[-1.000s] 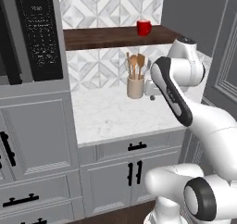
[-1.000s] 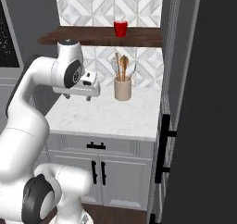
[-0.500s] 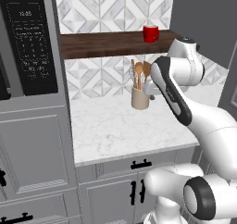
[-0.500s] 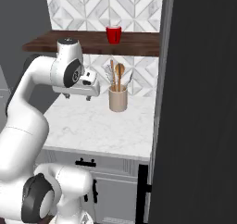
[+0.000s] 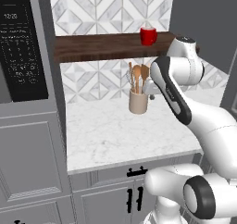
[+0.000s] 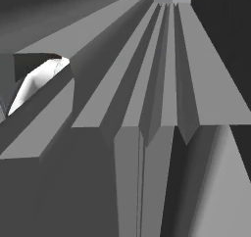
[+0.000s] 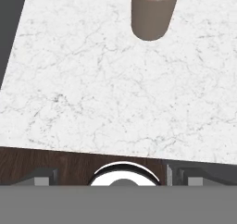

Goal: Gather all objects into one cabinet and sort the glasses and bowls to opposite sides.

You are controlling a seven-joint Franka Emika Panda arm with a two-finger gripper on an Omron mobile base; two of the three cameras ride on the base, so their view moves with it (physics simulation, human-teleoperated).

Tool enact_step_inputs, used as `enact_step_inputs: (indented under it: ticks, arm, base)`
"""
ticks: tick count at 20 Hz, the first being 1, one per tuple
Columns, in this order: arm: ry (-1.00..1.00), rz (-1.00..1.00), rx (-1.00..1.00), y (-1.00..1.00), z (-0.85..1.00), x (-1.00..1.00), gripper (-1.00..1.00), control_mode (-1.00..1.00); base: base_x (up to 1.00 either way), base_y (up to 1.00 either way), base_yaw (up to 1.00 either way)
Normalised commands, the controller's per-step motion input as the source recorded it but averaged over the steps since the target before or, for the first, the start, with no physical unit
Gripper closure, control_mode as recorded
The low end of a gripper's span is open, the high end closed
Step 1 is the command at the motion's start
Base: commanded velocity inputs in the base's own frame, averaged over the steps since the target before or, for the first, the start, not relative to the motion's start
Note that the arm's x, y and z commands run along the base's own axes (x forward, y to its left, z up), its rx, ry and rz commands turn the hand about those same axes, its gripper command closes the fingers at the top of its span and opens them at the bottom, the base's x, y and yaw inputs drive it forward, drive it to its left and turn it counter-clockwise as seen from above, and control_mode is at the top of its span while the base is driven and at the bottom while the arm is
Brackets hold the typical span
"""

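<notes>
Careful: your claw point(image 7: 122, 183) hangs spread and empty over the marble counter point(image 5: 115, 135), and swinging toward the red cup point(image 5: 148, 35) could topple the back-edge utensil crock point(image 5: 138, 101).

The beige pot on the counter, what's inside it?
Wooden spoons stick up out of the beige crock. Their lower ends are hidden inside it, so anything else down there can't be seen.

Glossy red cup point(image 5: 148, 35), dark wooden shelf point(image 5: 102, 46), veined marble counter point(image 5: 115, 135).
</notes>
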Motion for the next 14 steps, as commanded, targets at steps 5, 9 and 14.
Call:
enact_step_inputs:
  ticks: [5,9,14]
  arm:
    - [0.0,0.0,0.0,0.0,0.0,0.0,-1.0,1.0]
    - [-0.37,0.0,0.07,0.0,0.51,0.02,-1.0,-1.0]
    - [-0.3,0.0,0.09,0.0,0.77,0.28,-1.0,-1.0]
  base:
    - [-0.01,0.0,0.0]
    - [0.0,0.0,0.0]
    - [0.0,0.0,0.0]
